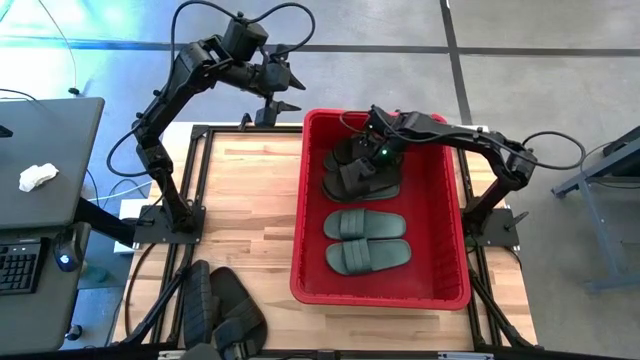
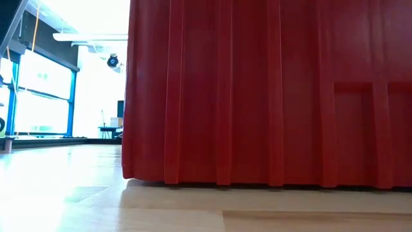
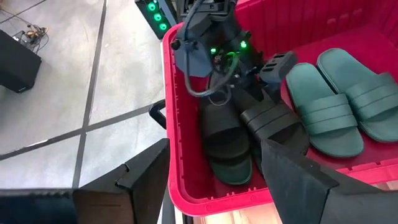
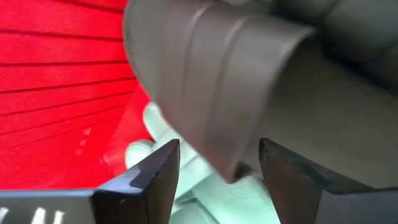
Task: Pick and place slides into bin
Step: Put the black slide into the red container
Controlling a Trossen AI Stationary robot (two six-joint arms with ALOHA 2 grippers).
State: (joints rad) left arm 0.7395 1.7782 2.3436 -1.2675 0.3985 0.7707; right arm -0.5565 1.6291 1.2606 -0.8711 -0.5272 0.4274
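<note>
nearest: ribbed strap of a black rubber slide [image 4: 205, 93] just ahead of our right gripper [image 4: 217, 168], fingers apart, nothing clamped | place: far end of the large red plastic bin [image 1: 455, 180] | step: we move in to grip the strap | next: close on it, adjust the slide in the bin, let go | left gripper [image 1: 283, 88] waits, parted

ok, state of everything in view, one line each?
bin: upright on the table, holding more than four slides.
green slides: two flat, side by side in the bin.
black slides in bin: two piled on other slides at the far end, under the right gripper.
black slides on table: two outside the bin, near edge.
right gripper: inside the bin, fingers open, a strap just past them.
left gripper: raised beyond the bin's far-left corner, holding nothing.
</note>
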